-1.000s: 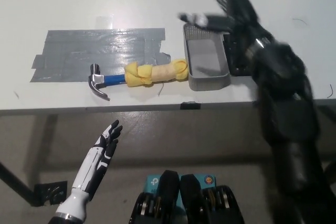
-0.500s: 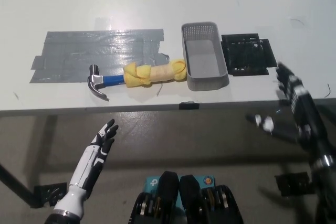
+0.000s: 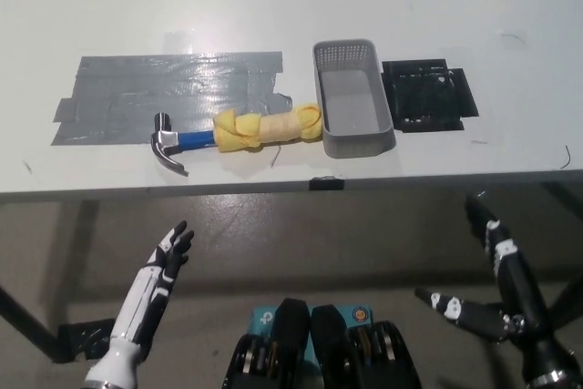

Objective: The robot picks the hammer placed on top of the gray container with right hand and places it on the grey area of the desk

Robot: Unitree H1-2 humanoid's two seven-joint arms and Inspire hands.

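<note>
The hammer [image 3: 187, 143] lay flat on the tabletop [image 3: 437, 6], its steel head [image 3: 168, 140] pointing to the picture's left and resting on the lower edge of the grey area [image 3: 164, 93] (a patch of overlapping grey tape strips). Its blue handle [image 3: 196, 139] ran to the right, and the grip end was wrapped in a yellow cloth [image 3: 269, 127], bundled and knotted, which lay on the bare white surface just off the tape's lower right corner. The cloth's right end touched, or very nearly touched, the left wall of the gray container [image 3: 353, 97].

That container was a perforated rectangular basket standing upright with its long side running away from the tabletop's front edge. It held nothing; only its plain grey floor showed inside. Just beside it on the right lay a black pad [image 3: 428, 97], flat on the tabletop.

Both hands were below the front edge of the tabletop, well apart from the hammer. The black right hand [image 3: 496, 289] hung at the lower right with its fingers spread apart, holding nothing. The white left hand [image 3: 168, 252] rested at the lower left, fingers extended and slightly apart, likewise holding nothing.
</note>
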